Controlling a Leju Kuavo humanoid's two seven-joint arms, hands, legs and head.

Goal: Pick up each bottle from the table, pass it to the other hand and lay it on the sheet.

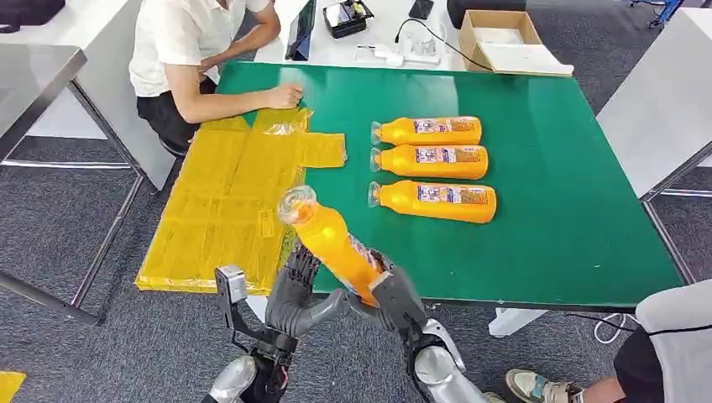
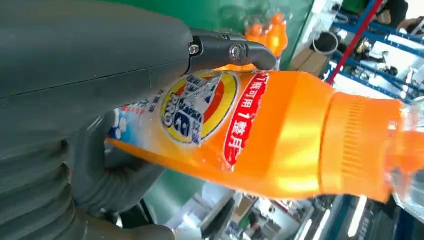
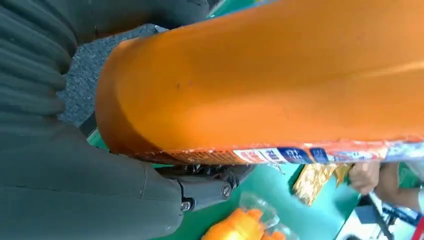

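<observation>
Held bottle: orange plastic bottle with clear cap [image 1: 329, 239] is gripped by both hands, tilted, above the green desk's [image 1: 571, 227] near edge.
Left hand [image 1: 294, 298]: wrapped round the lower body.
Right hand [image 1: 395, 295]: closed on the base.
Desk: three more orange bottles [image 1: 432, 168] are lying beside the yellow plastic sheet [image 1: 222, 201].

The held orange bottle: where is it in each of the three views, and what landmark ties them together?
Head view: held orange bottle low centre, tilted, clear cap toward the yellow sheet, between both hands.
Left wrist view: across the frame, label showing.
Right wrist view: its base end, upper frame.
Shared landmark: the bottles lying on the green table.
</observation>
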